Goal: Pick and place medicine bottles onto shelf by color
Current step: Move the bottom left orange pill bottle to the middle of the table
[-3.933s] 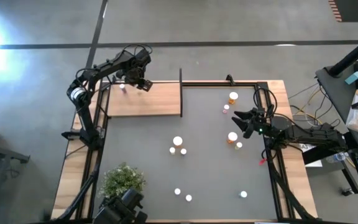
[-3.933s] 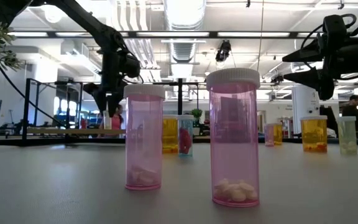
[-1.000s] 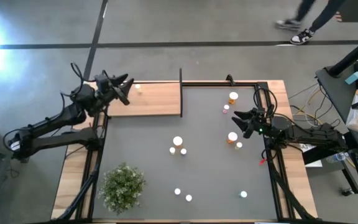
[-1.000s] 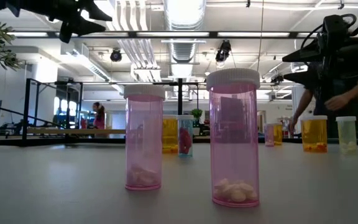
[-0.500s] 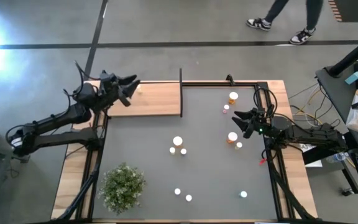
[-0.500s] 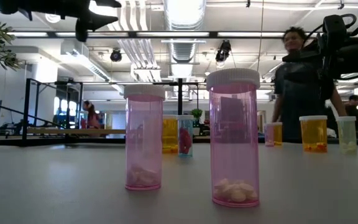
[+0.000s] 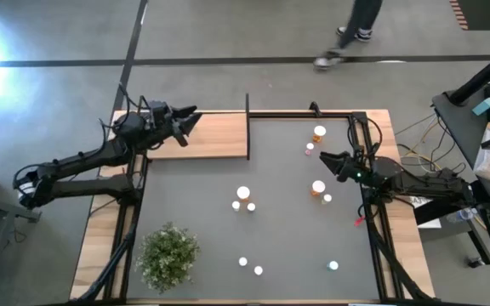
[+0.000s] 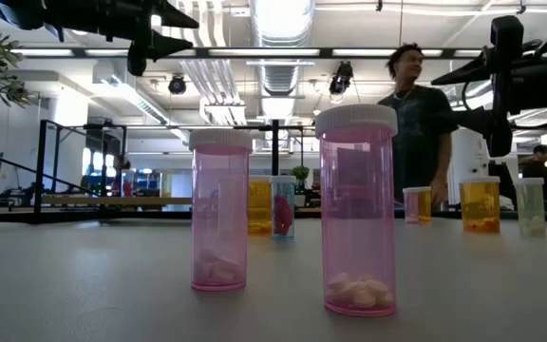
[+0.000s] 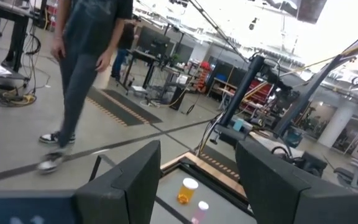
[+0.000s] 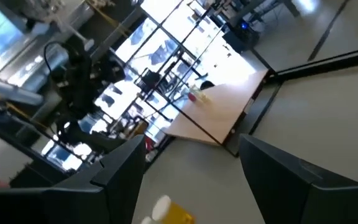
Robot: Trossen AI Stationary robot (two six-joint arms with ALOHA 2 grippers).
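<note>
Left gripper point(image 7: 187, 121), fingers spread and empty, is seen over the shelf point(image 7: 215, 136) at upper left; right gripper point(image 7: 326, 159), likewise spread, beside an orange bottle point(image 7: 318, 188).

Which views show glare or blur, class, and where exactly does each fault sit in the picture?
High view: strong white glare on the floor at the upper left corner. Low view: bright ceiling lights; the two near pink bottles sharp. Left wrist view: its own fingers blurred, the person smeared. Right wrist view: windows blown out behind the shelf.
</note>
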